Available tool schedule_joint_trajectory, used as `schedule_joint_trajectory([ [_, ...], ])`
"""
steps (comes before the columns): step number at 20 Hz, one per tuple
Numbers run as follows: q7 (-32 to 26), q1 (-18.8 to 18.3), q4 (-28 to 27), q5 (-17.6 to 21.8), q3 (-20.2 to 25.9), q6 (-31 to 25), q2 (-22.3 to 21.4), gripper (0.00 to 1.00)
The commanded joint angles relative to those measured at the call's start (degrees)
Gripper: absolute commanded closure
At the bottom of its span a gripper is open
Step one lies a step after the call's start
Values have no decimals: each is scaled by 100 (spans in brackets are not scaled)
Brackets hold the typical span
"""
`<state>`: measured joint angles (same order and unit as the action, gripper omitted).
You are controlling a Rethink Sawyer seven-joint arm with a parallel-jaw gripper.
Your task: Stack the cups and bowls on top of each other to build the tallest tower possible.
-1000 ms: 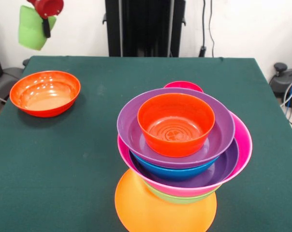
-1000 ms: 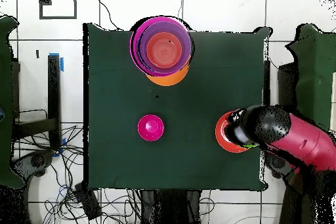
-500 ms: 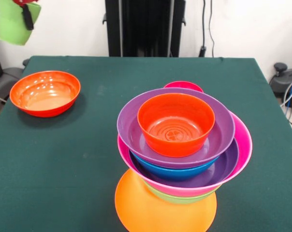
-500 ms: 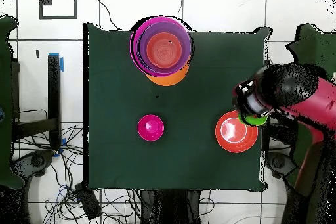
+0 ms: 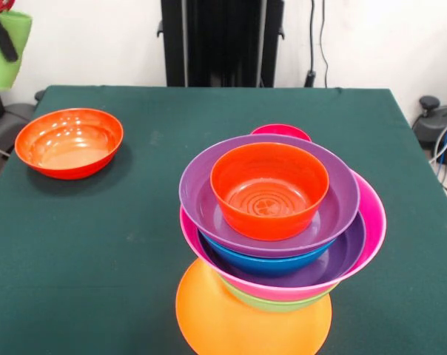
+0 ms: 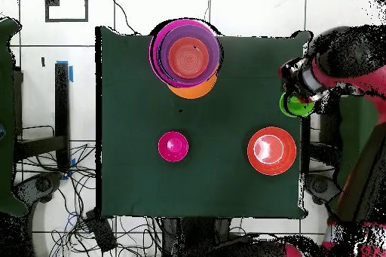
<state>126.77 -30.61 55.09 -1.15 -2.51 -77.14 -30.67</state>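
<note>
White wall and a dark pedestal column stand behind the green-clothed table [image 5: 135,222]. Close to one edge of the cloth rises the tower [image 5: 279,222]: a large upturned orange bowl [image 5: 231,325] at the base, then a sliver of green bowl [image 5: 271,302], a wide pink bowl [image 5: 371,222], a purple one, a blue bowl [image 5: 268,262], a second purple bowl [image 5: 201,192], and a red-orange bowl [image 5: 270,188] sitting upright in the top. From overhead the stack leans off its base, so the orange rim pokes out on one side.

Just behind the tower in the front view peeks the small magenta bowl [image 5: 281,131], which from above sits alone near the middle of the cloth [image 6: 173,146]. Another red-orange bowl [image 5: 69,142] rests by itself near a side edge, well apart from the stack.

Off past that same edge, the gripper [image 6: 299,97] hangs in the air with its jaws clamped on the light-green cup [image 5: 3,52], one dark finger [image 5: 3,38] lying across the cup's wall. The cup hangs over the table's border, clear of every bowl.
</note>
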Motion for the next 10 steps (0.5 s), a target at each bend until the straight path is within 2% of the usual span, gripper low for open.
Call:
schedule_joint_trajectory([
  [1, 1540, 204, -1631, -350, 535, -866, 1242, 100],
  [7, 1823, 356, -2164, -722, 432, -1223, 1514, 100],
  [10, 2031, 496, -2086, -871, 310, -1124, 1499, 100],
])
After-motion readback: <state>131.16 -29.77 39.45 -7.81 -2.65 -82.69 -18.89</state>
